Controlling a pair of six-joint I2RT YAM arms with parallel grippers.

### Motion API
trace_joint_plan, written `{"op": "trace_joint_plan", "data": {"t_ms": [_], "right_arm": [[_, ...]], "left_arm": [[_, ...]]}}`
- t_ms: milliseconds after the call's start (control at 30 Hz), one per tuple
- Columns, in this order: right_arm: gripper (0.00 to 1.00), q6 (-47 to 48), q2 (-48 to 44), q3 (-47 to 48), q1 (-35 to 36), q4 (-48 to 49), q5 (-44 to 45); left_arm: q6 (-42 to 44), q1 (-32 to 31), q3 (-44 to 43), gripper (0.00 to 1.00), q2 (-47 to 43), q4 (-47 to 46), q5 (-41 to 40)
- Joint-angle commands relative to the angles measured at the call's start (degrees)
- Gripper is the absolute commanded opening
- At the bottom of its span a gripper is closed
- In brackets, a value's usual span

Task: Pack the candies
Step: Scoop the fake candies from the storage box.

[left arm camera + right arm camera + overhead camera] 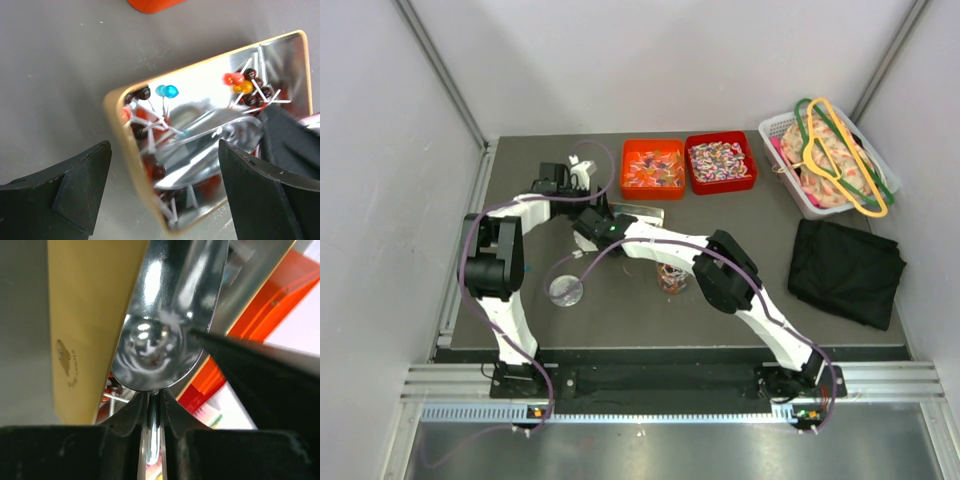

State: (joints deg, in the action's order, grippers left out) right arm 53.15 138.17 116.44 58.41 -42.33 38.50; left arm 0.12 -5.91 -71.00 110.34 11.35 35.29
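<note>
From above, both arms are reaching toward the back left of the table. There the right gripper (pixel 605 222) is working at the near end of a shiny tin (pixel 645 212), and the left gripper (pixel 582 182) is hanging just beside the tin's left end. Loose candies (pixel 718 160) are lying in a red bin (pixel 720 137) and an orange bin (pixel 653 143) just behind. In the left wrist view, the left gripper is spreading wide over the tin and holding nothing. A metal scoop (pixel 215 135) is lying inside among small round candies on white sticks. In the right wrist view, the right gripper is pinching the scoop's thin handle firmly; whether the bowl is carrying anything cannot be told. The step is probably tipping candies into the tin. To do it well, the scoop's lip should be staying low and inside the gold rim, turning slowly so the sticks are not catching and flicking out. The left gripper should be steadying the rim, well clear of the scoop.
</note>
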Motion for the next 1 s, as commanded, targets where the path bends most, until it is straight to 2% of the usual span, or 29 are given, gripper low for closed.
{"op": "trace_joint_plan", "data": {"t_ms": [0,300,667,867,967], "right_arm": [[0.00,-4.27,-2.72,3.61,1.79,0.23,-10.54],[0.00,-9.19,-5.10,3.53,1.71,-2.05,-18.27],[0.00,-21.23,-7.74,5.20,-2.25,-6.28,-29.61],[0.00,-25.02,-9.93,2.74,-2.69,-5.40,-33.22],[0.00,-25.81,-10.99,1.51,-2.87,-4.09,-32.36]], "left_arm": [[0.06,-0.68,0.78,0.92,-0.22,-2.21,2.15],[0.06,-0.68,0.69,0.92,-0.39,-2.39,1.71],[-1.51,-0.59,0.69,0.92,-1.01,-2.39,1.36],[-1.53,-0.68,0.78,0.92,-1.01,-2.39,1.19],[-1.35,-0.68,0.78,0.92,-1.01,-2.39,1.01]]}}
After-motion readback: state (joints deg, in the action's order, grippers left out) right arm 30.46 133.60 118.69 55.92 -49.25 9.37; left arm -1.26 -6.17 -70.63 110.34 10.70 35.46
